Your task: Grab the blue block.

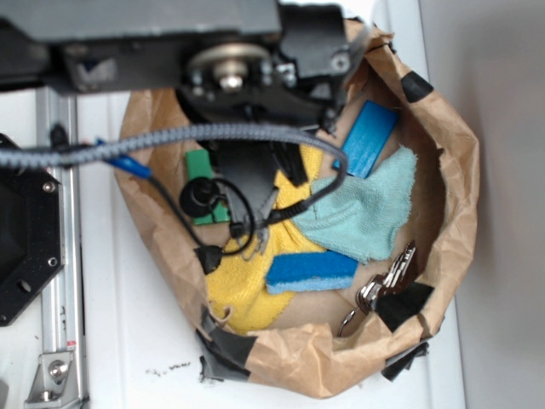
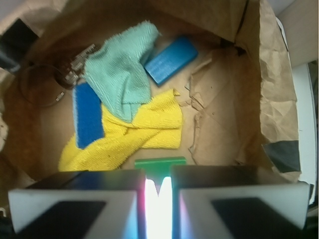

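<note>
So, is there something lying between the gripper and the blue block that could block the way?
The gripper hangs above the green block. Between it and the blue block lie the yellow cloth and an edge of the teal cloth, both flat. Nothing covers the block; its top is fully visible.

The blue block is showing plain medium blue; the cloths are showing mint green and yellow; the bag is showing brown.
</note>
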Robot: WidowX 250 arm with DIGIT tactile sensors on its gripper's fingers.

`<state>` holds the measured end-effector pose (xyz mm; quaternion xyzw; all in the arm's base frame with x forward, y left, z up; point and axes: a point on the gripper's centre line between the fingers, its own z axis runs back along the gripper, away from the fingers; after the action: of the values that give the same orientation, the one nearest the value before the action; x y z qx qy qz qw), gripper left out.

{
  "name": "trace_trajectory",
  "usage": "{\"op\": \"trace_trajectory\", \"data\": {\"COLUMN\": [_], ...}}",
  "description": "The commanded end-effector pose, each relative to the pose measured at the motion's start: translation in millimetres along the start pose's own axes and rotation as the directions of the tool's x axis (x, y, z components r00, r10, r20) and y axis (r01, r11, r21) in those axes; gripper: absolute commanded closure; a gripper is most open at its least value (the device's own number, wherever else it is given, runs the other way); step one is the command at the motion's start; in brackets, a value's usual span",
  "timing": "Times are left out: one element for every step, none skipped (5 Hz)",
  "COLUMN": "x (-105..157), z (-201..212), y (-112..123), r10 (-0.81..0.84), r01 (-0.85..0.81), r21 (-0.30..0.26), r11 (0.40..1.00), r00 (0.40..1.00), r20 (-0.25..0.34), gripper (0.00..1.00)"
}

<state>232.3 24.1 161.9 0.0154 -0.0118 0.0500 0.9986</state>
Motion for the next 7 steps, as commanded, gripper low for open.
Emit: {"op": "trace_trajectory", "data": {"x": [32, 41, 46, 42, 33, 34, 57], "z": [-51, -76, -90, -96, -90, -88, -104], "y": [2, 7, 19, 35, 55, 57, 46], "r10": [-0.103, 0.149, 0.388, 0.607, 0.691, 0.73, 0.72], "r01": [0.102, -0.152, -0.394, -0.611, -0.7, -0.736, -0.72], "r21": [0.137, 0.063, 0.071, 0.025, 0.025, -0.016, -0.052], "r11": [0.985, 0.986, 0.916, 0.791, 0.714, 0.677, 0.692], "r00": [0.995, 0.987, 0.918, 0.79, 0.71, 0.668, 0.683], "r20": [-0.005, 0.05, 0.077, 0.084, 0.136, 0.146, 0.121], "gripper": [0.0, 0.0, 0.0, 0.0, 0.0, 0.0, 0.0]}}
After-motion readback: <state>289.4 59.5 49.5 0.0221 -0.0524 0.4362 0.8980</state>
